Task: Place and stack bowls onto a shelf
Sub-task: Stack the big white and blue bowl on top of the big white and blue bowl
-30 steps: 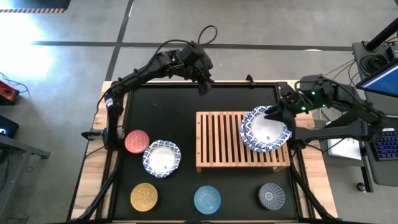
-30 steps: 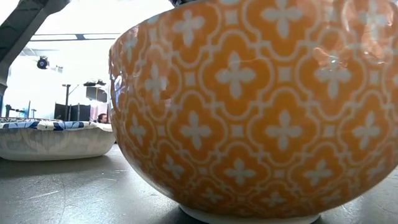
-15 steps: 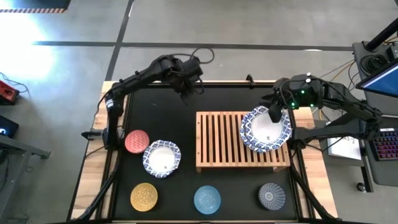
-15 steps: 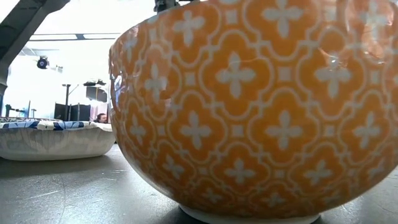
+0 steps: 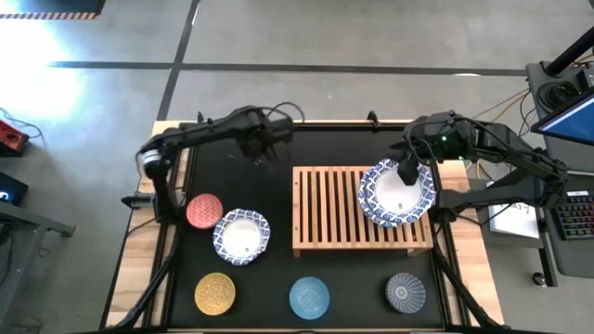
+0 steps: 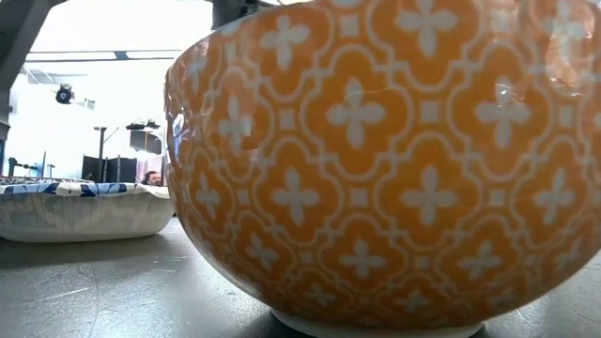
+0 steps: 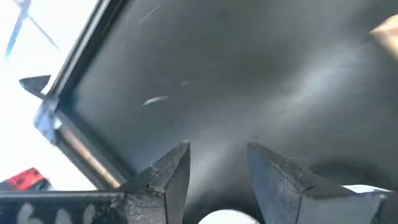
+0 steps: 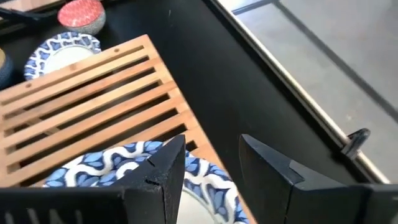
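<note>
A white bowl with a blue rim (image 5: pixel 396 193) sits on the right end of the light-wood shelf (image 5: pixel 334 209). My right gripper (image 5: pixel 406 171) hangs open over this bowl's far rim (image 8: pixel 205 177), nothing between its fingers. Another white bowl (image 5: pixel 241 237) rests on the black mat left of the shelf, the red bowl (image 5: pixel 204 211) beside it. Yellow (image 5: pixel 215 294), light blue (image 5: pixel 309 297) and dark grey (image 5: pixel 406 291) bowls stand along the near edge. My left gripper (image 5: pixel 263 151) is open and points down at bare mat (image 7: pixel 217 155) at the far left.
The mat's raised metal border (image 7: pixel 74 146) runs close to my left gripper. In the low view the yellow bowl (image 6: pixel 376 169) fills the picture, with a white bowl (image 6: pixel 84 211) to its left. Bare slats (image 5: pixel 325 204) cover the shelf's left half.
My left gripper has swung from the far middle of the table toward the left edge, come down and tipped to point at the mat. My right gripper has rolled about its wrist while staying over the bowl on the shelf.
</note>
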Robot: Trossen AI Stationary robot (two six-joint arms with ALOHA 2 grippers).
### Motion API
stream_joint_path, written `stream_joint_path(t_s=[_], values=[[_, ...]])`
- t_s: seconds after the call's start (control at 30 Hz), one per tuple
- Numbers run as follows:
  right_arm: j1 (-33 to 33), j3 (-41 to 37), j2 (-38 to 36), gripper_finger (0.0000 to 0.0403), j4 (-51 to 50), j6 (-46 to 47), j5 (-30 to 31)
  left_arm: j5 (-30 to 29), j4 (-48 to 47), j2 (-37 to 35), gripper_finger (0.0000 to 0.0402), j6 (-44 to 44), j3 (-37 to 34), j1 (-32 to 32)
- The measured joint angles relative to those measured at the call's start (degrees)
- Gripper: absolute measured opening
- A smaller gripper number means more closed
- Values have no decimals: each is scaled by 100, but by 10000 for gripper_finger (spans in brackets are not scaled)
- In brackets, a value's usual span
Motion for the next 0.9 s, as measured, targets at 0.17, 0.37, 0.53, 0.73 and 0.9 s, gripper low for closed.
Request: stream_joint_path(t_s=[0.17, 0.37, 0.53, 0.73, 0.9], values=[[-2, 0, 52, 142, 47, -169, 222, -35, 793, -934, 142, -711, -1518, 6], [0, 0, 191, 139, 90, -185, 308, 129, 1582, -2068, 142, -1810, -3173, -63], [-1, 0, 341, 144, 88, -185, 308, 457, 1775, -2758, 142, -2812, -4198, -300], [0, 0, 515, 141, 68, -194, 308, 765, 1858, -3274, 142, -3987, -4710, -1022], [0, 0, 609, 144, 22, -298, 310, 769, 1862, -3358, 142, -4880, -4720, -1820]])
